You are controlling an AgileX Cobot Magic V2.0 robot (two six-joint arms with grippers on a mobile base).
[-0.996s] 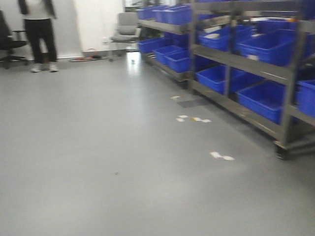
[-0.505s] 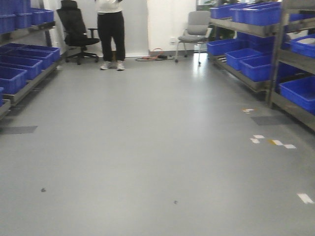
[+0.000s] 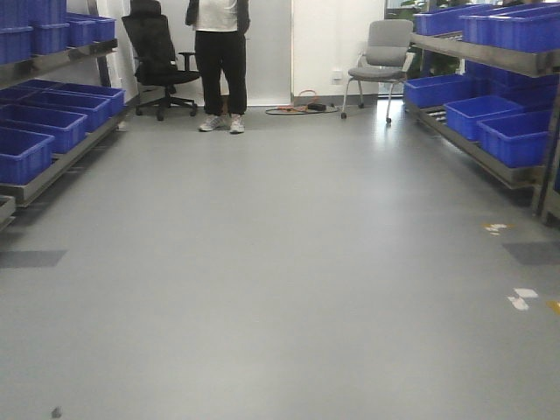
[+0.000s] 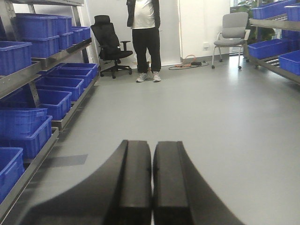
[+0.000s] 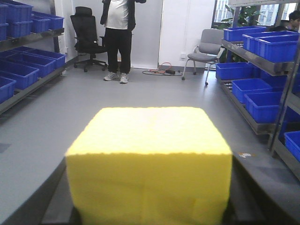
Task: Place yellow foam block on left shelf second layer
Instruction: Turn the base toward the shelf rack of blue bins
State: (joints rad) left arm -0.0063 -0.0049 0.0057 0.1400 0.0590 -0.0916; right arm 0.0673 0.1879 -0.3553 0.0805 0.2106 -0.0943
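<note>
Now pinching the yellow foam block [image 5: 150, 150] in the right gripper [image 5: 149, 187], with a dark finger [image 5: 42, 201] pressing on each side. Filling most of the right wrist view with that block, up off the grey floor [image 5: 42, 112] and not yet on any shelf. Showing a flat top and a smooth, plain front.

Holding the left gripper [image 4: 152, 159] nearly shut, with a narrow gap between its 2 black fingers [image 4: 136, 178]. Pointing it down the aisle, above the floor.

Facing down a long aisle in the front view. Seeing the left shelf [image 3: 61, 162] running along the left side, with blue bins [image 3: 26, 153] sitting in a row on its low layer and more on a higher layer. Seeing that same shelf closer in the left wrist view, with blue bins on every layer showing. Seeing the right shelf [image 3: 472, 150] along the other side, also carrying blue bins.

Looking at a person [image 3: 219, 52] in black trousers and a white top standing at the far end, head cut off by the top edge. Finding a black office chair [image 3: 157, 52] just beside the person, on the left, and a grey chair [image 3: 385, 57] further right by the wall. Spotting cables [image 3: 302, 108] lying on the floor between the person and the grey chair. Spotting white tape bits [image 3: 523, 297] near the right shelf, and a dark square patch [image 3: 31, 258] near the left shelf.
</note>
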